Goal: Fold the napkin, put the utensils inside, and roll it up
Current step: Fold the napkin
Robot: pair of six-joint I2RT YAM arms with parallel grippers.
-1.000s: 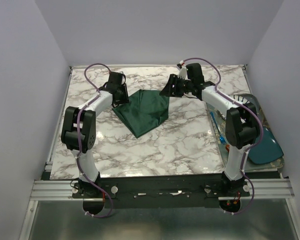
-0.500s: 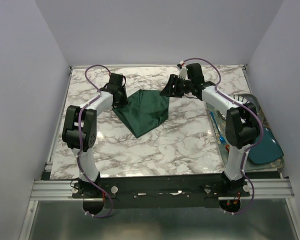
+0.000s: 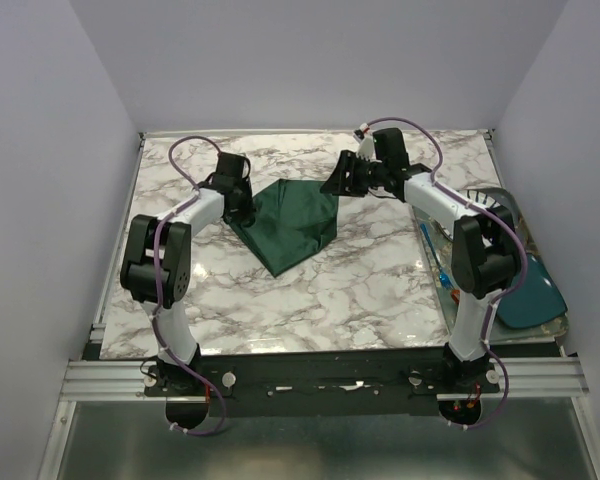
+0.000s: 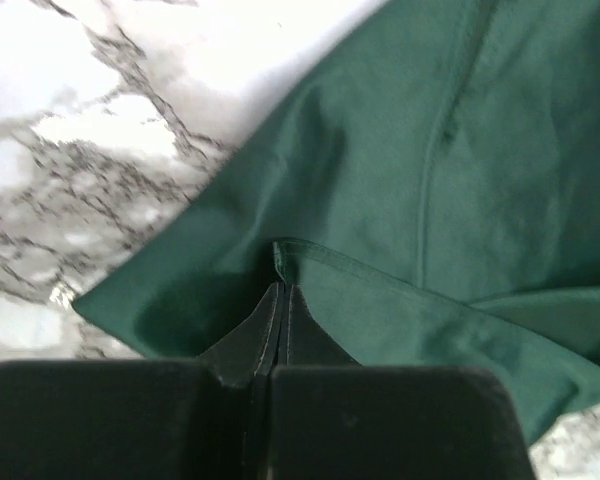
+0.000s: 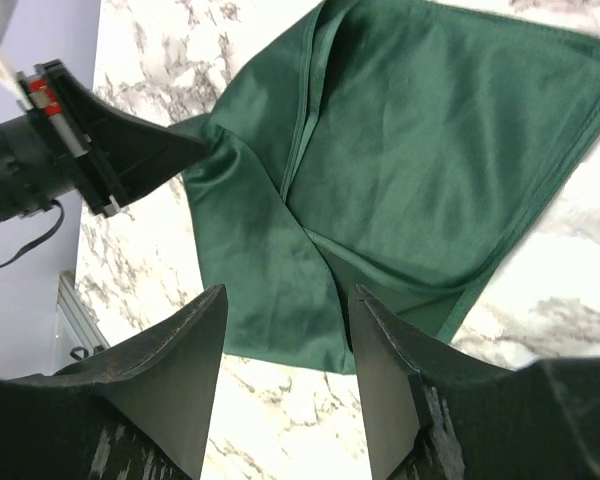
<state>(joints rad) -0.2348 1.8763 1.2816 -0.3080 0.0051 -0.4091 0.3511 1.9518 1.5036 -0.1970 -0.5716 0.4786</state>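
Note:
The dark green napkin [image 3: 290,225] lies folded in a rough triangle on the marble table, toward the far middle. My left gripper [image 3: 242,206] is at its left corner, jaws pressed together with a pinch of the hem [image 4: 280,255] between the tips. In the right wrist view that left gripper [image 5: 206,146] touches the napkin [image 5: 430,150] at its edge. Over the napkin's far right side hangs my right gripper [image 3: 340,181], open, its fingers [image 5: 185,350] apart with only cloth and marble beneath. The utensils are in the tray at the table's right edge.
A tray [image 3: 558,322] sits at the table's right edge, holding a teal oval dish [image 3: 530,295] and a thin blue stick [image 3: 437,258]. Bare marble [image 3: 360,300] stretches between the napkin and the arm bases. Grey walls surround the table.
My left gripper has gone from open to shut on the napkin's left corner, shifting slightly toward the cloth. The right arm and the napkin's shape look unchanged.

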